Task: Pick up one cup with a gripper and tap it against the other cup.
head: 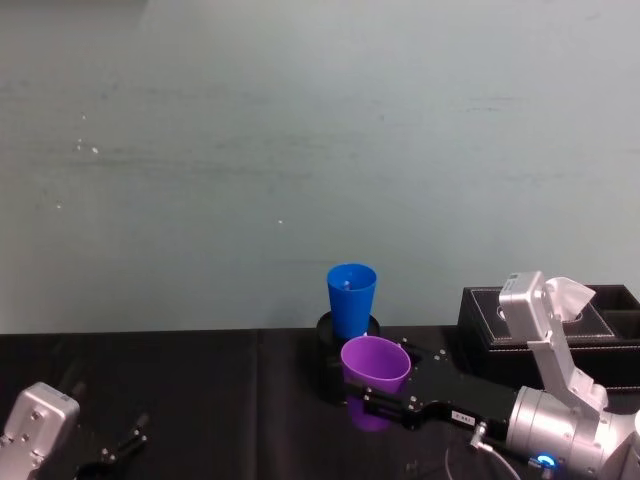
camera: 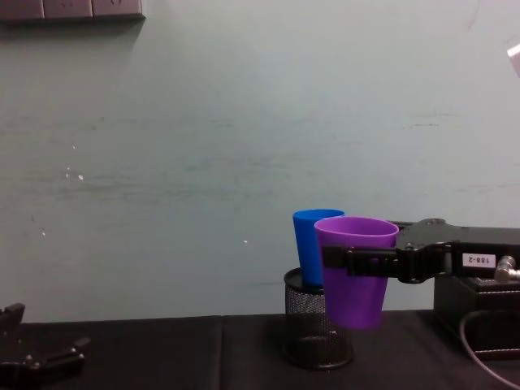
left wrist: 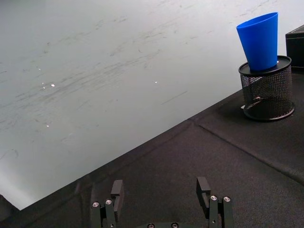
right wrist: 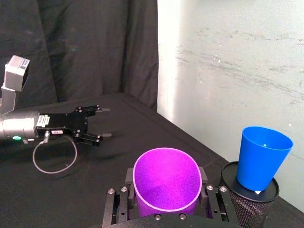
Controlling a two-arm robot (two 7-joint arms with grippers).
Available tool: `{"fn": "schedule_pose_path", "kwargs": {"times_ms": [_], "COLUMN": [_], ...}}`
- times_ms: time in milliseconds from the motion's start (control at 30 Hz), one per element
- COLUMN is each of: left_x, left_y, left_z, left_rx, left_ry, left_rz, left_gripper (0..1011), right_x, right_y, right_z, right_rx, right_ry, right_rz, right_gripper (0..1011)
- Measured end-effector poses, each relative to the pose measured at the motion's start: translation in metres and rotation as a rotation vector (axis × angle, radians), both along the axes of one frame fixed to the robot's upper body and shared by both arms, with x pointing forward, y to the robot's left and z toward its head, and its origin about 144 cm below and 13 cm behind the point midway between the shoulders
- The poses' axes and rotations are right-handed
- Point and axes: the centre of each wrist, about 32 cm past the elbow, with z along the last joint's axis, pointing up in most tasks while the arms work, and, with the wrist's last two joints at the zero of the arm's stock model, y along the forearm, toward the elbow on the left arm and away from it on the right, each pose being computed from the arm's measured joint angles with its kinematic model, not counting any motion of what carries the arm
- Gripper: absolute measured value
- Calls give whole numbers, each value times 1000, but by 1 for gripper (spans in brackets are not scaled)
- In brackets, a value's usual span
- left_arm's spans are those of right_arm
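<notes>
The right gripper (camera: 361, 262) squeezes the purple cup (camera: 357, 305) between its jaws and holds it upright, up off the black counter (head: 200, 400). The purple cup is just beside the blue cup (camera: 307, 244), with a little gap between them. The blue cup stands on an upturned black mesh pen holder (left wrist: 266, 92). The left gripper (left wrist: 160, 187) sits low on the left, its jaws wide apart with nothing in them.

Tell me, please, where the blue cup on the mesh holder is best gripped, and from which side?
Grip the blue cup on its upper wall, below the rim; its base sits on top of the mesh holder. It stands upright, so jaws should probably come level from the robot's left, as the purple cup in the right gripper crowds its near side.
</notes>
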Motion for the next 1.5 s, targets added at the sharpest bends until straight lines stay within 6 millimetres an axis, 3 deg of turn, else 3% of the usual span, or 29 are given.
{"fn": "schedule_pose_path", "kwargs": {"times_ms": [1500], "left_x": [0], "left_y": [0], "left_z": [0], "left_rx": [0], "left_ry": [0], "left_rz": [0], "left_gripper": [1000], "right_x": [0], "right_y": [0], "right_z": [-1], "right_rx": [-3], "right_ry": [-4], "right_rz": [1], "right_gripper": [734]}}
